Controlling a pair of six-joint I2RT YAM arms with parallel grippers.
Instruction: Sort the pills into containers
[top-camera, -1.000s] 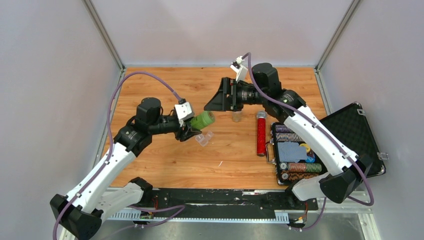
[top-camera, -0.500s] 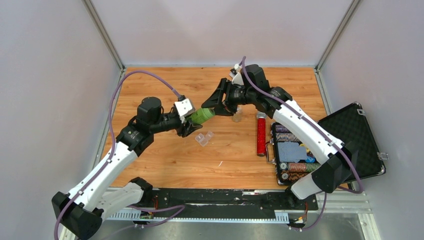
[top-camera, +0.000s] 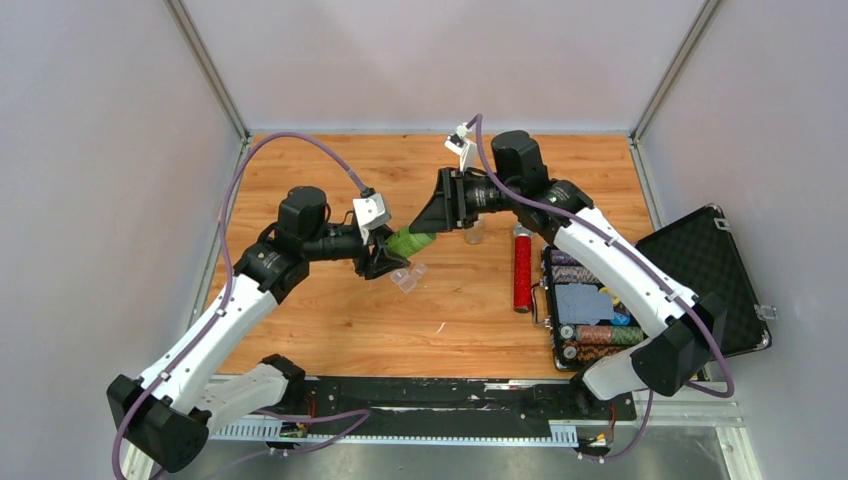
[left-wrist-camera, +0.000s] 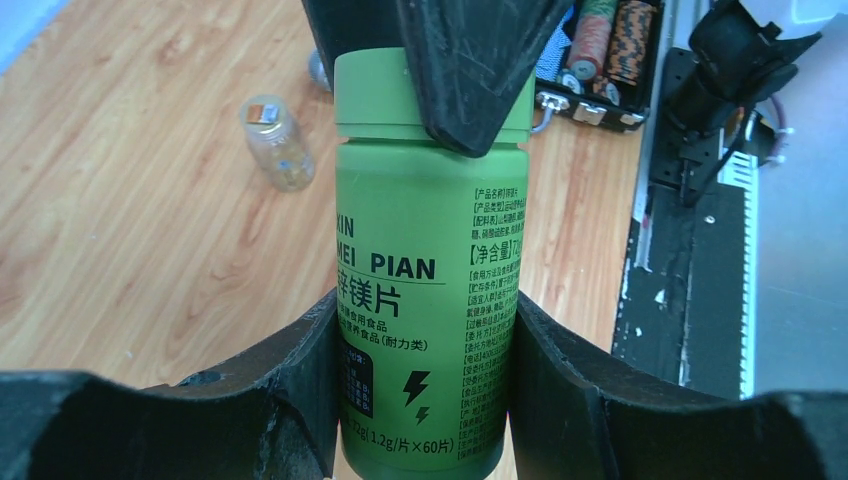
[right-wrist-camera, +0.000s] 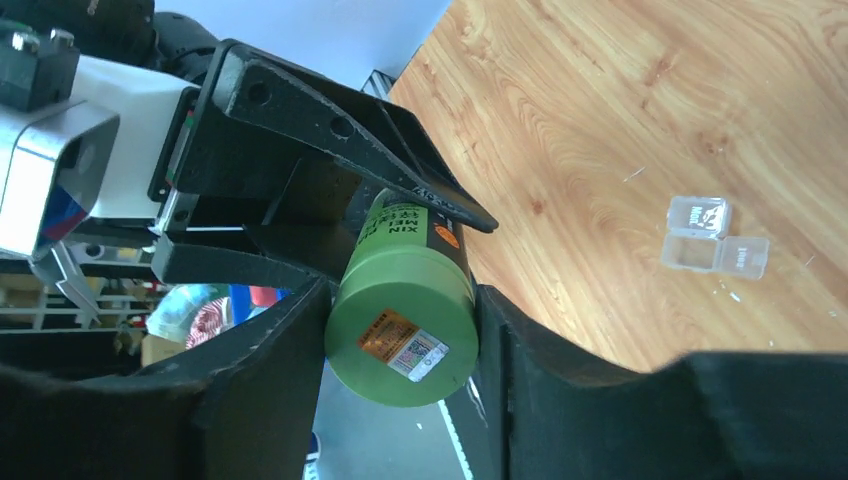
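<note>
While both arms meet over the middle of the counter (top-camera: 320, 320), they share one green bottle (top-camera: 408, 241), which is held lying on its side in the air. The left tool (top-camera: 388, 262) is closed on the bottle's lower body, with a black finger pressed against each side of the label. The right tool (top-camera: 432, 218) comes in from the far right and is closed on the cap end. Its wrist view shows a finger on either side of the cap, whose flat end carries a small printed sticker.

A tiny clear box (right-wrist-camera: 712, 237) lies on the counter just beside the left tool, on its near right, below the bottle and apart from both tools. It shows as three squarish see-through parts lying in an L shape. Whether anything is inside them cannot be told.

To the right of the right tool, a small clear vial (top-camera: 474, 232) stands upright on the counter. A red tube (top-camera: 522, 267) lies on its side further right, running from near to far. Beyond it a black case (top-camera: 700, 270) sits open at the counter's right edge, with rows of poker chips (top-camera: 590, 335) in its tray.
</note>
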